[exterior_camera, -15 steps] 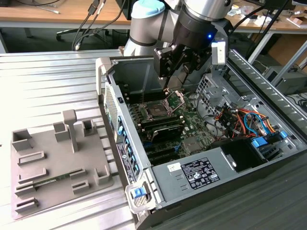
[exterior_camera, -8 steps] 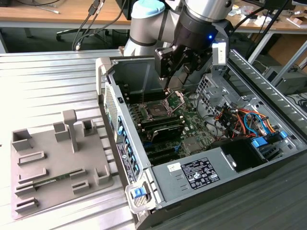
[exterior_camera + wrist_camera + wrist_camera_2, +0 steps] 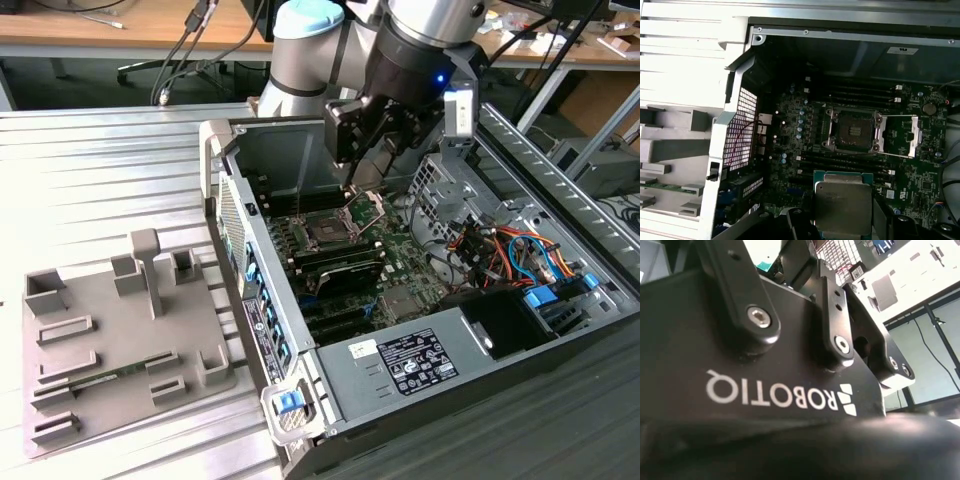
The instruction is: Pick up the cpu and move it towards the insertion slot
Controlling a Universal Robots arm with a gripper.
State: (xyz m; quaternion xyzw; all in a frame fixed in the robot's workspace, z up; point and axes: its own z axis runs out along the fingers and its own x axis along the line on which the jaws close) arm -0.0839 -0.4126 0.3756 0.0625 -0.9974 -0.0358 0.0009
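My gripper [image 3: 368,182] hangs inside the open computer case, shut on the cpu [image 3: 366,171], a thin square chip with a pale metal top. In the first wrist view the cpu [image 3: 842,205] sits between my dark fingers [image 3: 796,223], held flat above the motherboard. The insertion slot [image 3: 851,131] is a square socket with a dark centre and silver frame, a short way off from the chip. Its hinged retaining plate [image 3: 912,137] is swung open to one side. In the exterior view the insertion slot [image 3: 325,232] lies below the gripper, toward that view's left.
Long black memory slots [image 3: 840,162] run between the chip and the socket. Case walls [image 3: 262,330] ring the board, with coloured cables [image 3: 515,255] on the exterior view's right. A grey fixture plate [image 3: 110,340] with upright blocks lies outside the case on the ribbed table.
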